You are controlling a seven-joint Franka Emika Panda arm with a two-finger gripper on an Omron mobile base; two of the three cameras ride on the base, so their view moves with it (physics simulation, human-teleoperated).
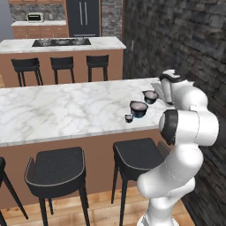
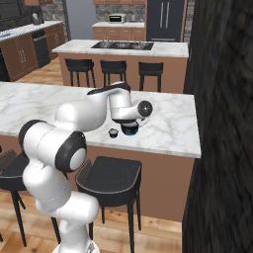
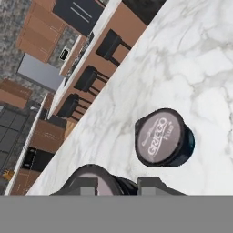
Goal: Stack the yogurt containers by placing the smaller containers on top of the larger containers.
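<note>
Near the right end of the bench (image 1: 66,110), the large tub (image 1: 138,108) stands upright on the marble, pale-topped with a dark rim and a blue lower body. From the hand view its lid (image 3: 159,136) bears printed lettering, and the tub (image 3: 161,138) sits just ahead of the fingertips. From the right base view the tub (image 2: 130,130) is partly hidden under the hand.

One small cup (image 1: 129,118) rests on the bench just beside the tub, toward the near edge, and looks apart from it; the right base view shows this cup (image 2: 113,132) to the tub's left.

A second small cup (image 1: 150,95) is raised off the marble just beyond the tub, at the end of the arm. The gripper (image 1: 156,92) pinches it: in the hand view the round lid of that cup (image 3: 91,178) sits low between the two dark tips of the gripper (image 3: 117,185), jaws drawn in close on it.

Black stools (image 1: 57,165) line the bench's near side. Beyond it stands a kitchen island (image 1: 62,57) with a cooktop (image 1: 62,42), and a dark brick wall (image 1: 176,39) runs along the right.
</note>
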